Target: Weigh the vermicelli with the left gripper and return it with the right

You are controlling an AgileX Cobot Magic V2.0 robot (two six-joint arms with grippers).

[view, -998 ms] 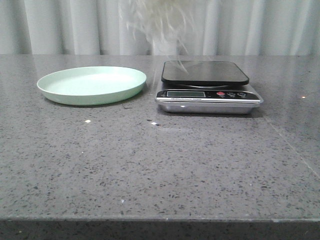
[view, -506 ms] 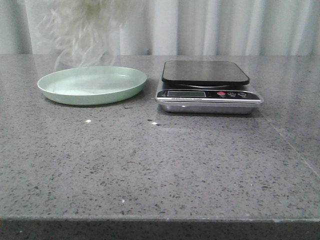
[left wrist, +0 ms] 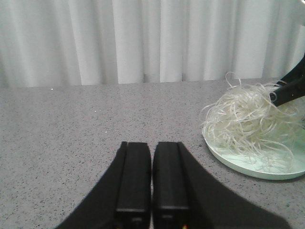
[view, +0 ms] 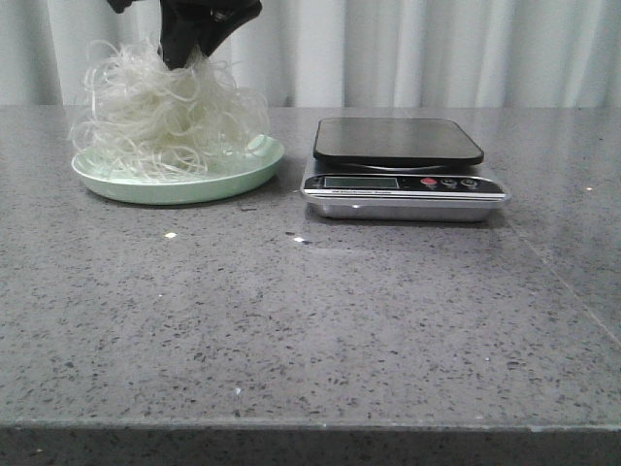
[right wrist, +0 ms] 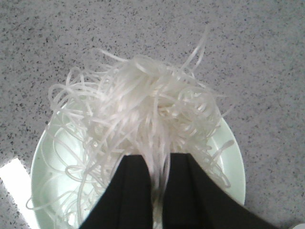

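Grey countertop (view: 320, 320): right gripper (right wrist: 159, 179) pinches vermicelli (view: 165, 116) resting on plate (view: 233, 175); left gripper (left wrist: 151, 167) fingers closed, empty.

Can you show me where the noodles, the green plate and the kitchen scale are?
vermicelli (view: 165, 121), front view, middle of the heap.
pale green plate (view: 175, 187), front view, its near rim.
kitchen scale (view: 398, 141), front view, middle of its black weighing top.
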